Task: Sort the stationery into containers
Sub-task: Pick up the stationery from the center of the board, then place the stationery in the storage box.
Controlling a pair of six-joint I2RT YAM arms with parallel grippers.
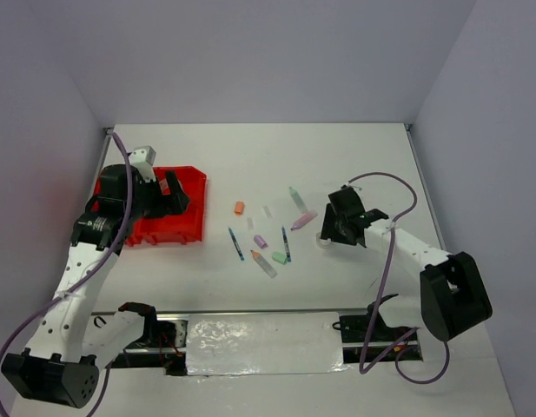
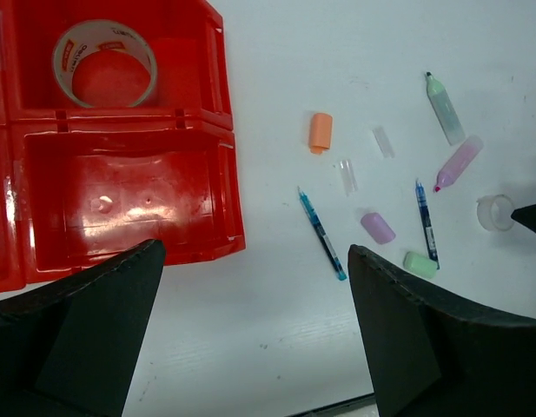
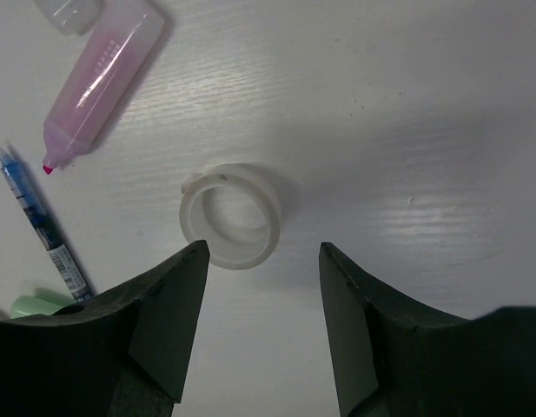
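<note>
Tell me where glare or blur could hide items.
Top external: strong glare on the shiny strip at the bottom. Left wrist: highlights on the red tray floor, empty compartment. Right wrist: clear tape roll sharp but faint against the white table.

The bright red plastic tray (image 2: 226, 165) has a wide clear tape roll (image 2: 62, 54) taking up most of its far right compartment, while the near right compartment lies bare. Just right of the tray runs a strip of open white table (image 2: 268, 187). Beyond it, a stubby orange marker cap (image 2: 320, 132), a thin blue pen (image 2: 320, 233) and other scattered markers crowd the way.
</note>
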